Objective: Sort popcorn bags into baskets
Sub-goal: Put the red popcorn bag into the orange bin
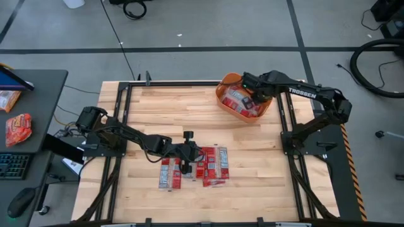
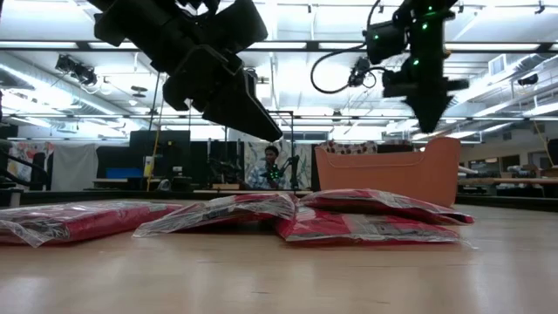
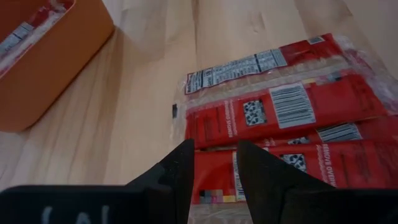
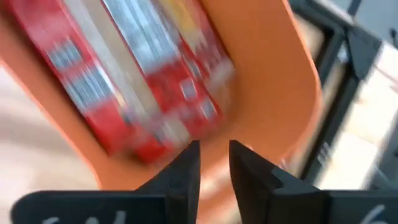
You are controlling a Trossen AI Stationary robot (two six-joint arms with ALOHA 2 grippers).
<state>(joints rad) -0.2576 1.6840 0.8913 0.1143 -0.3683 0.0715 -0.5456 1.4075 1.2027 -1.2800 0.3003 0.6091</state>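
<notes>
Several flat red popcorn bags (image 1: 192, 167) lie side by side and partly overlapping on the wooden table near its front middle; they also show in the low view (image 2: 375, 218) and the left wrist view (image 3: 280, 118). My left gripper (image 1: 187, 156) hovers just above their left part, open and empty (image 3: 214, 171). The orange basket (image 1: 221, 94) stands at the far right and holds more red bags (image 1: 240, 101). My right gripper (image 1: 251, 96) hangs over the basket, pointing down, open and empty (image 4: 214, 168); the bags (image 4: 137, 68) lie on the basket floor below it.
A dark side desk at the left carries an orange-red snack pouch (image 1: 17, 128), a keyboard (image 1: 12, 165) and a mouse (image 1: 20, 202). Black frame rails (image 1: 120, 107) run along the table's sides. A person (image 2: 272, 166) sits in the room beyond.
</notes>
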